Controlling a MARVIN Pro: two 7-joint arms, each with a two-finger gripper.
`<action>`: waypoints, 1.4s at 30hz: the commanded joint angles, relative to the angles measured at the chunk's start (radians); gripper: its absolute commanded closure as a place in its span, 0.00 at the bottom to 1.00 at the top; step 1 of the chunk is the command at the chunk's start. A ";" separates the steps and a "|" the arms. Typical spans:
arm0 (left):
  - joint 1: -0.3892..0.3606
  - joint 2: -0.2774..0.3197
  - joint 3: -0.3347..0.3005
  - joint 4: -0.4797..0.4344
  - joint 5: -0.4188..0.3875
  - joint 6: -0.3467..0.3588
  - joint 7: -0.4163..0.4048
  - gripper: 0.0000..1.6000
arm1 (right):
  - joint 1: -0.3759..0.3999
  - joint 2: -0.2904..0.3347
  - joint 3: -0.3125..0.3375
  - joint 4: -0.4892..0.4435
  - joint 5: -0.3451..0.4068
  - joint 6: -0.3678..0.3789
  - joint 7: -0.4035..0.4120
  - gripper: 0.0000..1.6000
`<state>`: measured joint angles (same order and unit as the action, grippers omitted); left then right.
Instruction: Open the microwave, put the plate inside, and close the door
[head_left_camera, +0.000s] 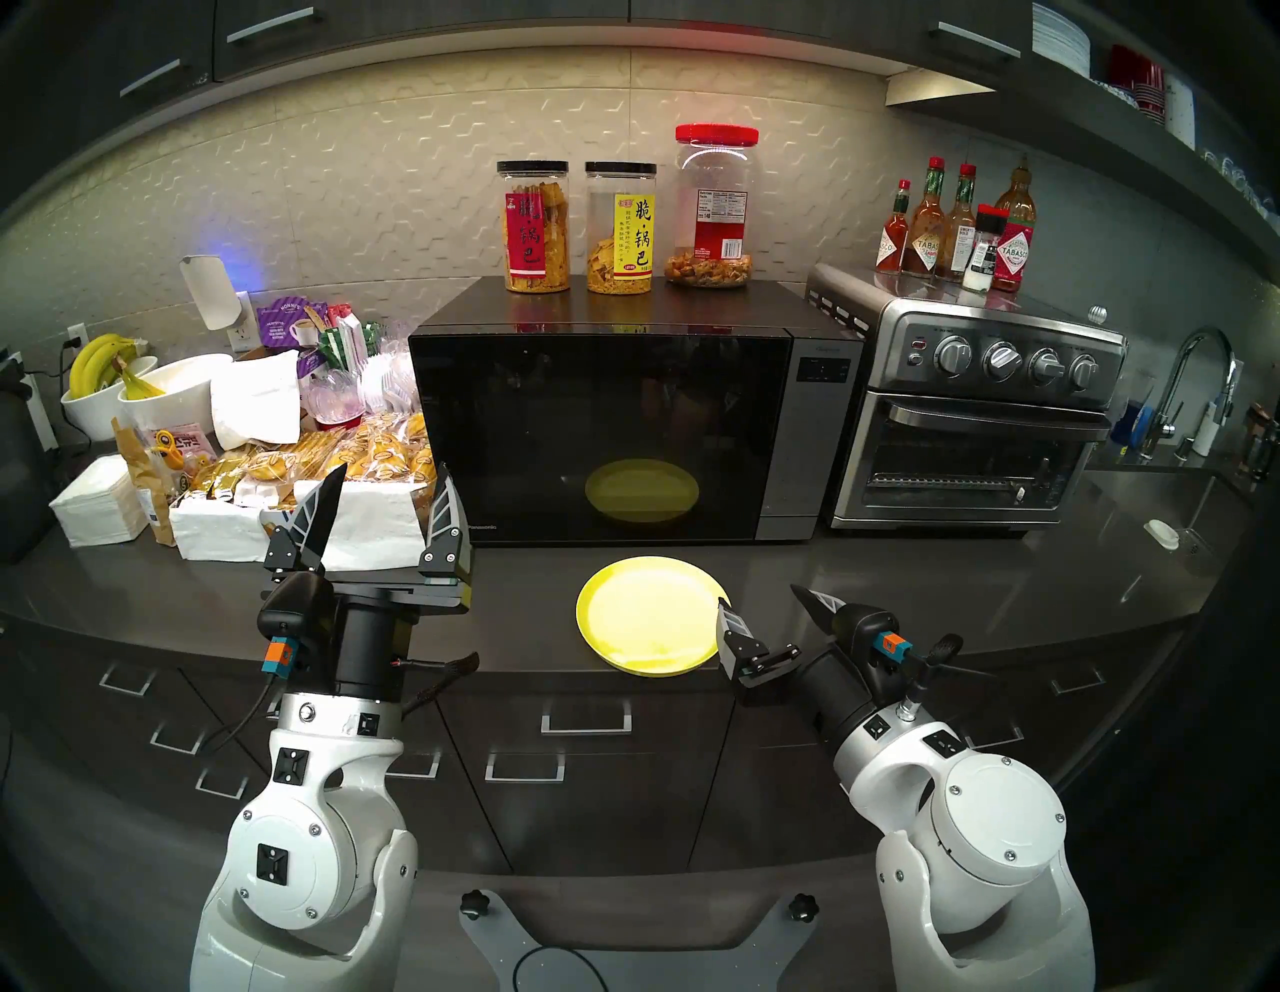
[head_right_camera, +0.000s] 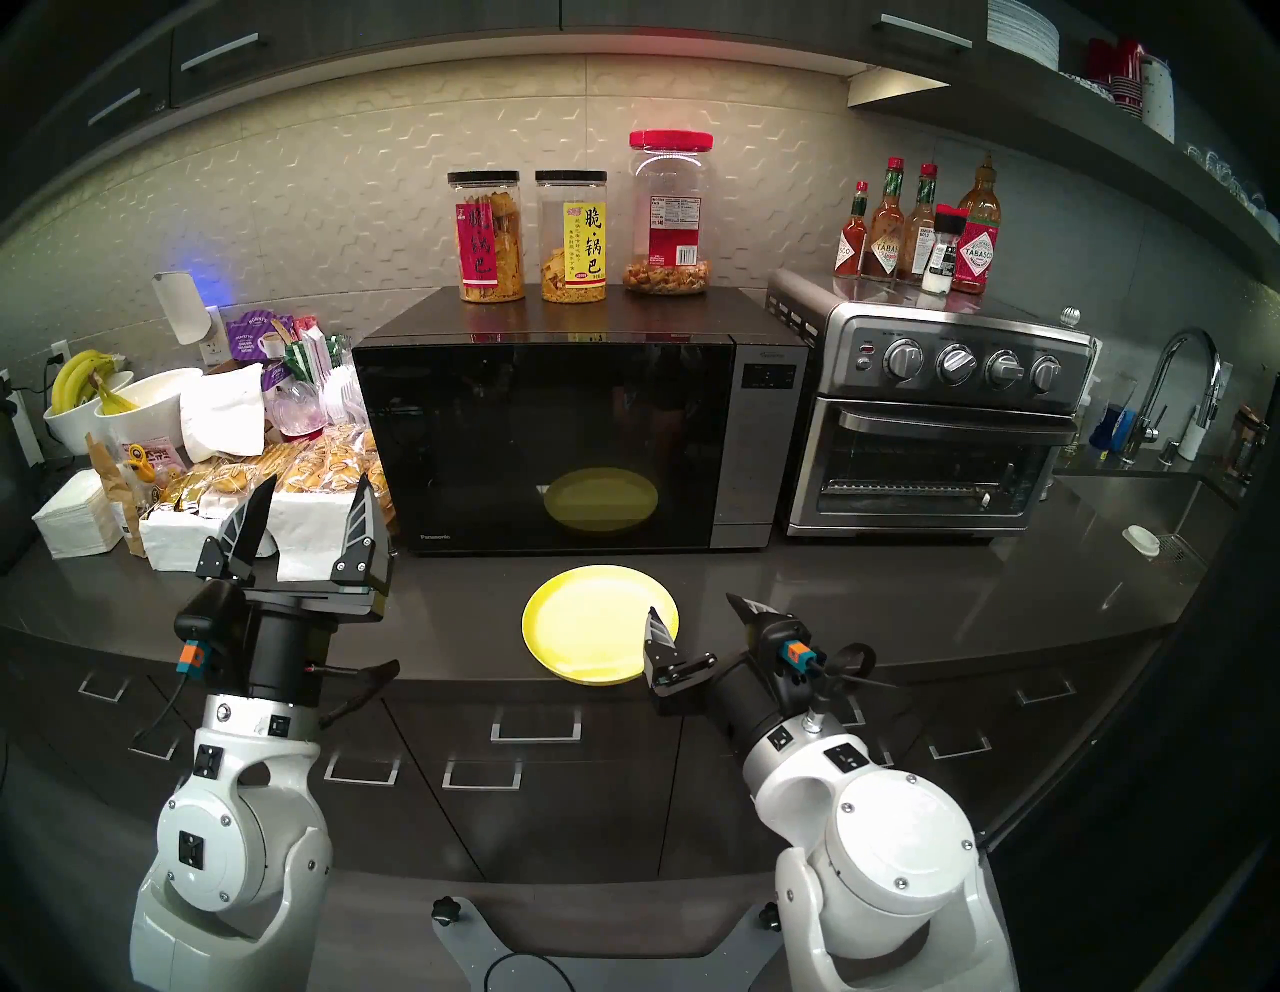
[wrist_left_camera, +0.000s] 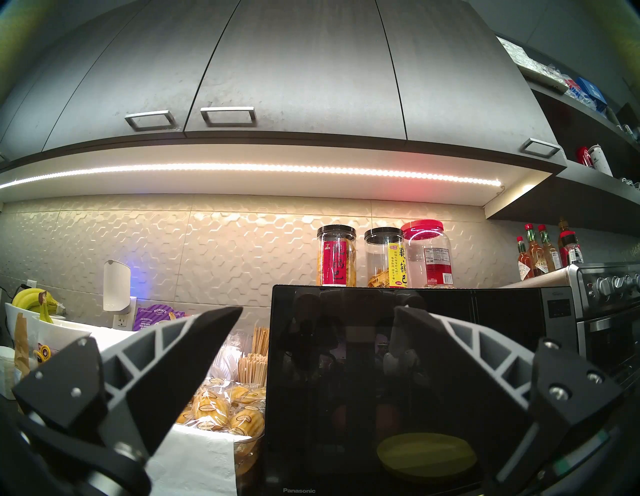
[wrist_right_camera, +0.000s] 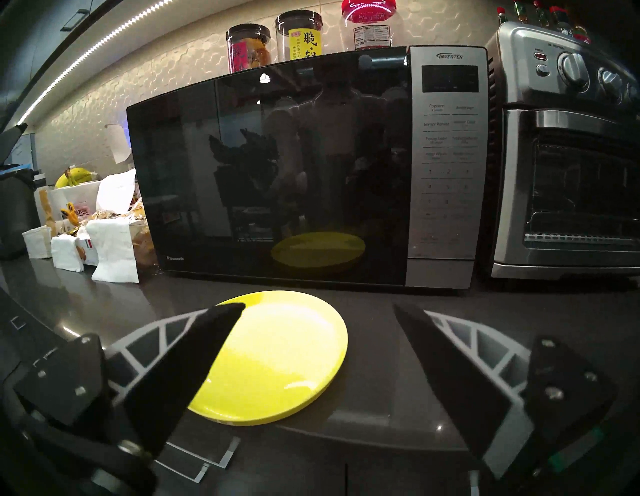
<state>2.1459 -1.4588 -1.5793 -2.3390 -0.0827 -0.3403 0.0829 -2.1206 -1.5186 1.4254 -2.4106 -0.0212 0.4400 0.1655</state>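
Observation:
The black-and-grey microwave (head_left_camera: 803, 443) stands at the back of the counter, its black glass door (head_left_camera: 596, 415) shut and mirroring the plate. The yellow plate (head_left_camera: 647, 613) lies flat on the counter in front of the door; it also shows in the right wrist view (wrist_right_camera: 277, 356). My left gripper (head_left_camera: 391, 478) is open and empty, raised in front of the door's left edge. My right gripper (head_left_camera: 758, 599) is open and empty, low over the counter at the plate's right rim. The left wrist view faces the door (wrist_left_camera: 346, 381).
A steel toaster oven (head_left_camera: 970, 429) with sauce bottles (head_left_camera: 956, 222) on top stands right of the microwave. Three snack jars (head_left_camera: 620, 225) sit on the microwave. Snack packs, napkins (head_left_camera: 97, 506) and a bowl of bananas (head_left_camera: 104, 395) crowd the left. A sink (head_left_camera: 1177, 499) is far right.

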 joint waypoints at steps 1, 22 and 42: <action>0.002 -0.002 -0.001 -0.019 0.002 -0.002 0.002 0.00 | 0.052 0.017 -0.042 -0.033 -0.009 0.095 -0.027 0.00; 0.002 -0.002 -0.001 -0.018 0.001 -0.002 0.002 0.00 | 0.236 0.021 -0.114 0.002 0.017 0.361 -0.075 0.00; 0.002 -0.002 -0.001 -0.019 0.002 -0.002 0.002 0.00 | 0.363 0.008 -0.173 0.108 0.092 0.477 -0.277 0.00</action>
<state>2.1457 -1.4588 -1.5793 -2.3388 -0.0828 -0.3403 0.0828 -1.8215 -1.4844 1.2485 -2.3020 0.0378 0.9081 -0.0684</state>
